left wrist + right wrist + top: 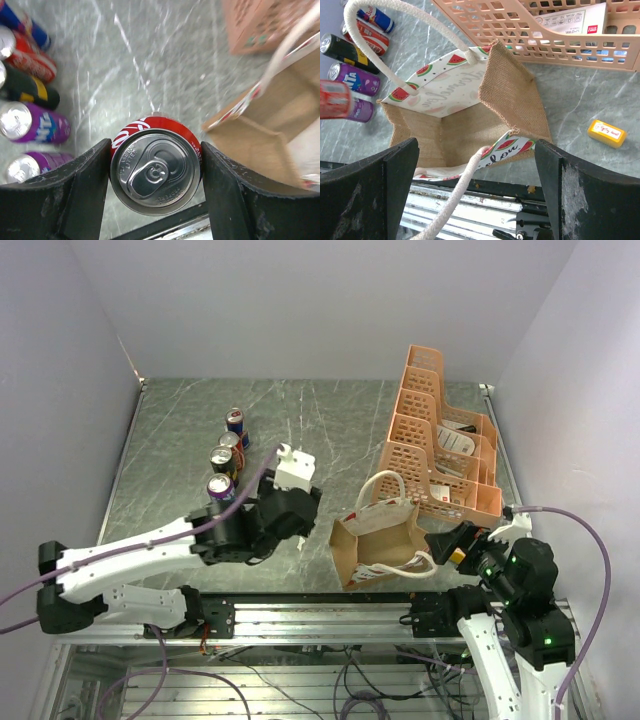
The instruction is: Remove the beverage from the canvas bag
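My left gripper [283, 515] is shut on a red cola can [156, 172], gripped at its sides just left of the canvas bag [378, 540] and outside it. The arm hides the can in the top view; it shows blurred in the right wrist view [334, 99]. The bag is tan burlap with watermelon-print sides and white rope handles; it stands open and its inside [465, 130] looks empty. My right gripper [447, 542] is open at the bag's right side, with the near handle [465, 185] running between its fingers.
Several cans [222, 460] stand in a row left of the left gripper, also in the left wrist view [30, 125]. An orange lattice rack [440, 440] holding packets stands behind the bag. A small yellow block [606, 132] lies right of the bag. The metal front rail [320, 615] runs close below.
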